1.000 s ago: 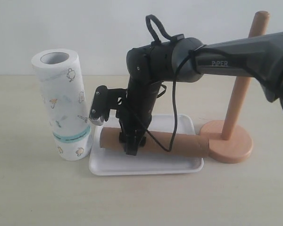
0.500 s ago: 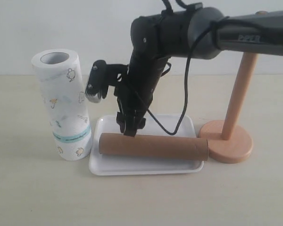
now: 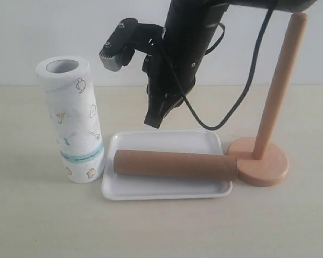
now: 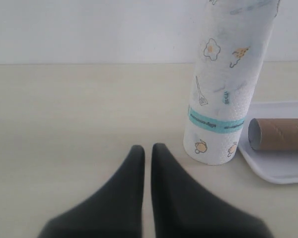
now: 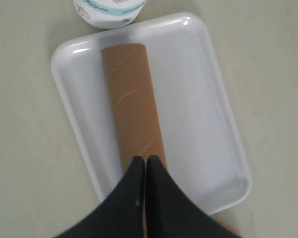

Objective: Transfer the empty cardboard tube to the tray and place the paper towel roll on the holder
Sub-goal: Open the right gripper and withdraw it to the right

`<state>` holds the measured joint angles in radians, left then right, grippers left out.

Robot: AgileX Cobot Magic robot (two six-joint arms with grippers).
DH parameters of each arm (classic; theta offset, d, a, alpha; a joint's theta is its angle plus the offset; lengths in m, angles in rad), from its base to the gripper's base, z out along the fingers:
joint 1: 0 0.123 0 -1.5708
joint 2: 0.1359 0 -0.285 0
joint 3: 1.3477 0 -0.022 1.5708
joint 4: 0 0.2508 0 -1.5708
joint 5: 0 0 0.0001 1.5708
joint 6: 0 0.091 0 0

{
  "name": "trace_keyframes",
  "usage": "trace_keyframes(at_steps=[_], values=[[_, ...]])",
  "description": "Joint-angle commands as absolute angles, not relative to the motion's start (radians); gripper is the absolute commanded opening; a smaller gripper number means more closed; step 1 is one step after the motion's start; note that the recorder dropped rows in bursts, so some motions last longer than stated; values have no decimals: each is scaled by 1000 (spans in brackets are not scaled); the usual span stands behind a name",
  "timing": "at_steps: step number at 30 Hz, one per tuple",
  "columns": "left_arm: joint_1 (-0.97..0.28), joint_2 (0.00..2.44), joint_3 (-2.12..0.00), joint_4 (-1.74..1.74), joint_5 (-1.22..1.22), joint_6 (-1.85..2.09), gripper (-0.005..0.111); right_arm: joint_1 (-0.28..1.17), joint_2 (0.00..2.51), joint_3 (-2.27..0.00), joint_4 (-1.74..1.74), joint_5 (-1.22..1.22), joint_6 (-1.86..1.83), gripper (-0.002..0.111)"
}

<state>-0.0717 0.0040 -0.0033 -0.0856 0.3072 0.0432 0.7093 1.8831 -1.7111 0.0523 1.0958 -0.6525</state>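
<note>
The brown cardboard tube [image 3: 175, 165] lies lengthwise in the white tray [image 3: 167, 191], free of any gripper. My right gripper [image 3: 153, 121] hangs shut and empty well above the tube's left part; in its wrist view the fingertips [image 5: 145, 161] meet over the tube [image 5: 131, 109] and tray [image 5: 198, 99]. The paper towel roll [image 3: 75, 121] stands upright on the table, touching the tray's left end. The wooden holder [image 3: 274, 107] stands bare at the tray's right end. My left gripper [image 4: 147, 148] is shut and empty, well above the table, a short way from the roll [image 4: 228, 84].
The holder's round base [image 3: 258, 164] touches the tray's right corner. The right arm and its cable hang over the tray's back half. A pale wall runs close behind the table. The left gripper does not show in the exterior view.
My right gripper let go of the tube, which stays in the tray, and rose well above it. Roll, holder and tray have not moved.
</note>
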Motion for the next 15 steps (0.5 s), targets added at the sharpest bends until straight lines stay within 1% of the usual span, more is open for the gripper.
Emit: trace_keyframes(at_steps=[1,8,11,15], values=[[-80,0,0,-85,307,40,4,707,1807,-1703,105,1212,-616,0],[-80,0,0,-85,307,40,4,707,1608,-1510,147,1157,-607,0],[-80,0,0,-85,307,40,4,707,1482,-1377,142,1064,-592,0],[-80,0,0,-85,307,40,4,707,1285,-1171,137,879,-547,0]])
